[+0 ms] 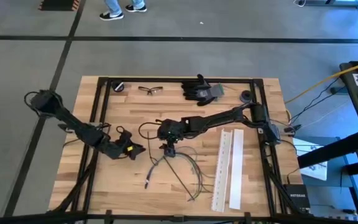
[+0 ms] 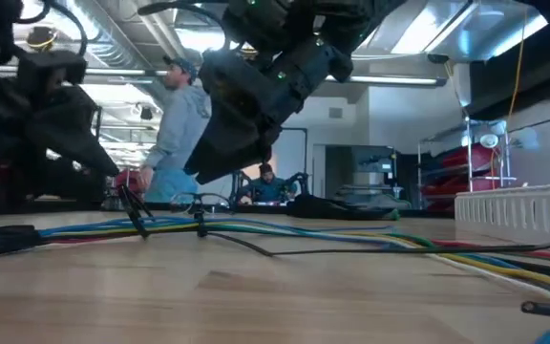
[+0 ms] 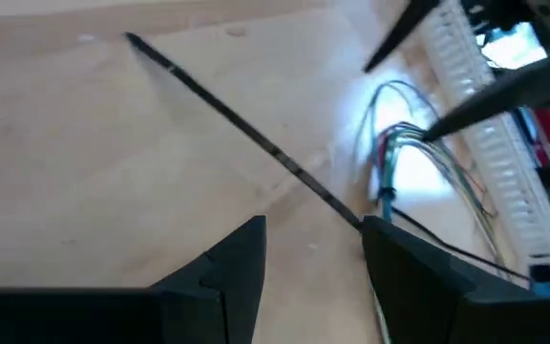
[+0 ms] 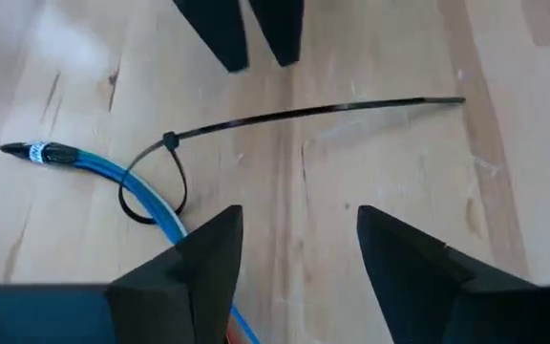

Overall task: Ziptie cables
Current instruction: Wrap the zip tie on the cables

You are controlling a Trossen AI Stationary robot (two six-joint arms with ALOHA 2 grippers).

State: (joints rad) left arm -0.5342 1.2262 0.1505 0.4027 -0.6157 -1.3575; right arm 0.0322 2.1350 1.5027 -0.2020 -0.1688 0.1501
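From above, my right claw hangs mid-table over the near end of the cables, which fan toward the table's front; my left claw waits just beside. At table height, the cables lie flat under me. Through my right wrist, my fingers gape, a zip tie looped around the blue cable, seemingly loose. My left fingers are spread too.

My right arm covers where the cables gather near the surface's middle. Low view: both my claws run off the top edge. Blue cable vanishes behind my right claw. Left wrist: far wires blown out, colours unclear.
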